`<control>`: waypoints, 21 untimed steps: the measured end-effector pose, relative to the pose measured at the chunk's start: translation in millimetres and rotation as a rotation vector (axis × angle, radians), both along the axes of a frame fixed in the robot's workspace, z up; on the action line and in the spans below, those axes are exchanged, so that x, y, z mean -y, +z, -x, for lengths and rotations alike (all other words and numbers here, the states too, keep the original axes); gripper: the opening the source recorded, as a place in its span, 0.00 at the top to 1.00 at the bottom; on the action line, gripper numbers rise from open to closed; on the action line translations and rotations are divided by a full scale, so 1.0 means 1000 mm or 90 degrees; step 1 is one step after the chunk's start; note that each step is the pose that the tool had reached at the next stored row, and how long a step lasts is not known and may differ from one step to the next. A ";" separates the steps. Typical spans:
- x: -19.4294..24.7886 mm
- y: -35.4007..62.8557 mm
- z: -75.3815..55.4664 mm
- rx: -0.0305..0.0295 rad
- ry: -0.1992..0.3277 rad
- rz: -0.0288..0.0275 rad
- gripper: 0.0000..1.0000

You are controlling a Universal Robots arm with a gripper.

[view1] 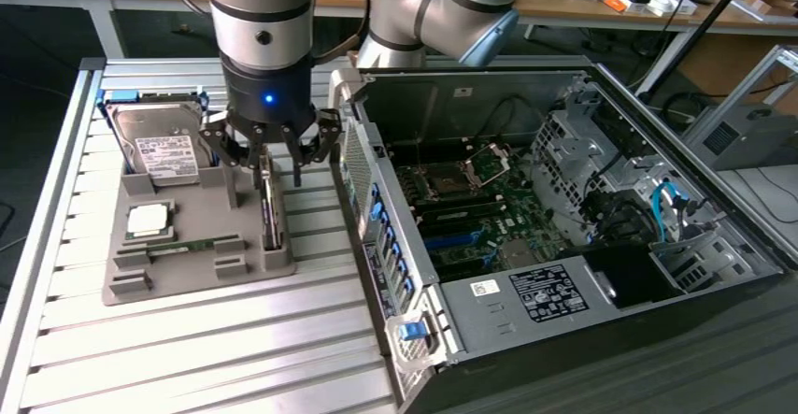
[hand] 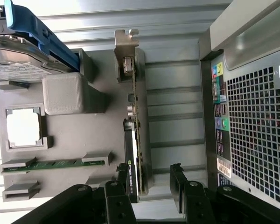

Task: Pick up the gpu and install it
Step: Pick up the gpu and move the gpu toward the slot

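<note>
Black gripper (view1: pixel 277 166) jaws are spread wide. The thin green circuit-board gpu (view1: pixel 267 222) stands on edge in the grey tray (view1: pixel 187 278) right under the gap, with its long axis crosswise to the jaws.

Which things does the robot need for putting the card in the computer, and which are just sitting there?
For the job:
- the gpu, standing on edge in the gray holder
- the claw, open right over the gpu
- the open computer case

Just lying about, all in the holder:
- the hard drive
- the square silver chip
- the memory stick
</note>
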State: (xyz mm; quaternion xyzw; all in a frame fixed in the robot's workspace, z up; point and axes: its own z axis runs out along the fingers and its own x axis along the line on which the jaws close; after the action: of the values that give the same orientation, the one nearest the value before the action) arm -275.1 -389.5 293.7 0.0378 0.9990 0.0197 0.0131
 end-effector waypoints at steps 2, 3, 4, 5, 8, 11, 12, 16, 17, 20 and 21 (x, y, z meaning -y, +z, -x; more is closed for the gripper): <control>0.0000 -0.0008 0.000 0.0000 0.000 0.0000 0.52; -0.0001 -0.0011 0.000 0.0000 0.000 0.0000 0.52; -0.0001 -0.0015 0.000 0.0000 0.000 0.0000 0.52; -0.0001 -0.0018 0.000 0.0000 0.000 0.0000 0.52; -0.0003 -0.0031 0.000 0.0000 0.000 0.0000 0.52; -0.0005 -0.0046 0.000 0.0000 0.000 0.0000 0.52; -0.0006 -0.0050 0.000 0.0000 0.000 0.0000 0.52; -0.0008 -0.0070 0.000 0.0001 0.000 0.0001 0.52; -0.0008 -0.0075 0.000 0.0001 0.000 0.0001 0.52; -0.0010 -0.0089 0.000 0.0000 0.000 0.0002 0.52; -0.0010 -0.0094 0.000 0.0000 0.000 0.0002 0.52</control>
State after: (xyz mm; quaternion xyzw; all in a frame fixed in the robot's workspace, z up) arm -275.1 -388.5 284.3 0.0378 0.9990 0.0195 0.0131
